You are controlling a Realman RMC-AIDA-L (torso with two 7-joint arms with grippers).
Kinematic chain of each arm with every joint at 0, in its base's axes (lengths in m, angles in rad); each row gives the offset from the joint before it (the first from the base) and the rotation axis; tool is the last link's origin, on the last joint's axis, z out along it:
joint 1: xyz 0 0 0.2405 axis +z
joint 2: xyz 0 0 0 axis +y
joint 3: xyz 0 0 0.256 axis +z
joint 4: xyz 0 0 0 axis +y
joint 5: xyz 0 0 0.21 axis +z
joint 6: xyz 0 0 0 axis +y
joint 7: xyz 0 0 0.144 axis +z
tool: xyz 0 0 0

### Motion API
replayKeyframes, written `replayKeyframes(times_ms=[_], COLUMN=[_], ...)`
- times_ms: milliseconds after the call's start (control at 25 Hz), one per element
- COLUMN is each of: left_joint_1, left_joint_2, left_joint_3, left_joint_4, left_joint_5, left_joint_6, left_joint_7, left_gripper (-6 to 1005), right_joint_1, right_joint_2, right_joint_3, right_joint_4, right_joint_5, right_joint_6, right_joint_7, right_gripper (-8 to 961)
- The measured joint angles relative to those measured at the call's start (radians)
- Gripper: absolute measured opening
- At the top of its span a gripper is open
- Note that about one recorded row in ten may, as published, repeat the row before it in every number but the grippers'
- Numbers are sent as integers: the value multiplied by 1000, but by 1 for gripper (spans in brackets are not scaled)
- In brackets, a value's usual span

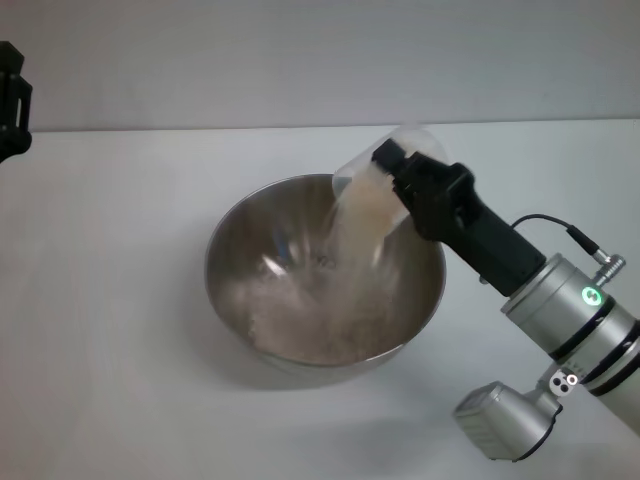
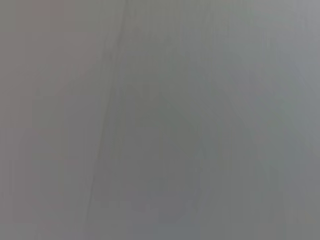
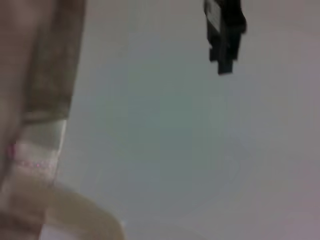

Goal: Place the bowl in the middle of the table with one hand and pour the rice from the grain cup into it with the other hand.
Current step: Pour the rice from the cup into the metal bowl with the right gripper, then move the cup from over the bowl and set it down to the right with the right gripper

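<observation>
Right gripper [image 1: 400, 185] has its jaws clamped tight on the grain cup [image 1: 375, 190], tipped hard over the far right rim of the bowl [image 1: 240, 260], lip pointing down into it. Rice [image 1: 350, 240] is streaming out of the cup and there's a pale heap of it in the bottom of the bowl. The steel bowl sits roughly mid-table on the plain white table [image 1: 110, 330], grey wall behind the far edge. Loads of bare surface all around the bowl. Left gripper [image 1: 12, 100] is parked way off at the far left edge, well apart from everything; can't tell how its jaws stand.
</observation>
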Motion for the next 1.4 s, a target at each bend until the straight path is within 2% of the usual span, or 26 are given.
replayKeyframes(times_ms=[600, 1120, 1280, 1360, 1400], left_joint_1=[11, 12, 12, 12, 12], left_joint_2=[-1, -2, -2, -2, -2], left_joint_3=[17, 28, 28, 28, 28], left_joint_4=[-3, -3, -1, 0, 0], left_joint_5=[-5, -7, -8, -8, -8], left_joint_6=[-6, -5, -3, -3, -4], left_joint_7=[-29, -30, -31, -31, -31], left_gripper=[536, 541, 542, 543, 543], right_joint_1=[67, 81, 54, 24, -18], right_joint_2=[-4, -5, -4, -5, -3], right_joint_3=[-1, -18, 32, 92, 161], right_joint_4=[-103, -115, -60, 6, 81], right_joint_5=[-194, -210, -188, -180, -177], right_joint_6=[52, 74, 63, 40, 0], right_joint_7=[-122, -222, -141, -38, 83], right_gripper=[16, 17, 17, 17, 17])
